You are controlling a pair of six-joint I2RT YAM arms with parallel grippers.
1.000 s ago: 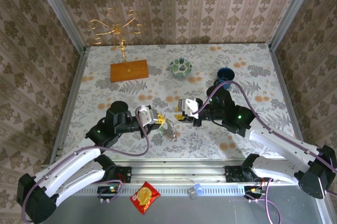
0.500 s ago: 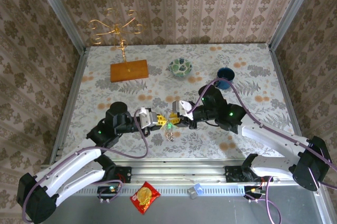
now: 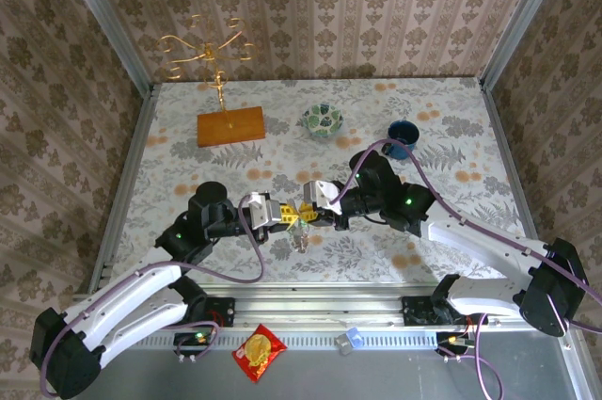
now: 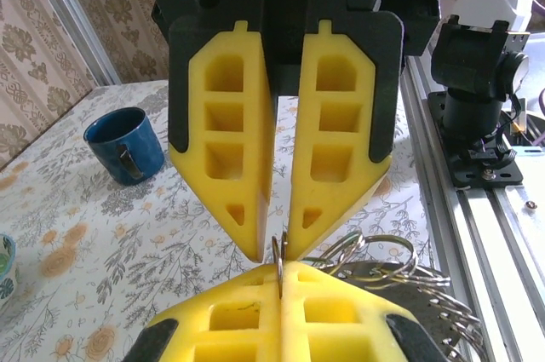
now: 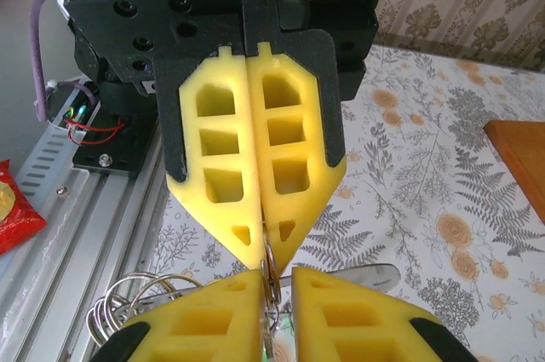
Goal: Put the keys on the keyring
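Yellow-padded left hand (image 3: 292, 216) pinching keyring (image 4: 279, 258), right hand (image 3: 310, 211) tip-to-tip — arms angled inward

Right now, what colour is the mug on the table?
The mug is dark blue, seen best in the left wrist view.

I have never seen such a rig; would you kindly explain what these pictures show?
These are two robot arms bolted at the near edge of a flower-patterned table. One picture looks down from above; the other two come from a camera on each wrist, looking along its yellow fingers. On the table stand a blue mug, a patterned green bowl and a gold wire stand; a red-and-yellow snack packet lies on the grey ledge by the arms' bases. The left end effector is shut on a thin grey metal keyring, with a bunch of silver wire loops beside it. The right end effector faces it, fingers slightly apart around that ring.
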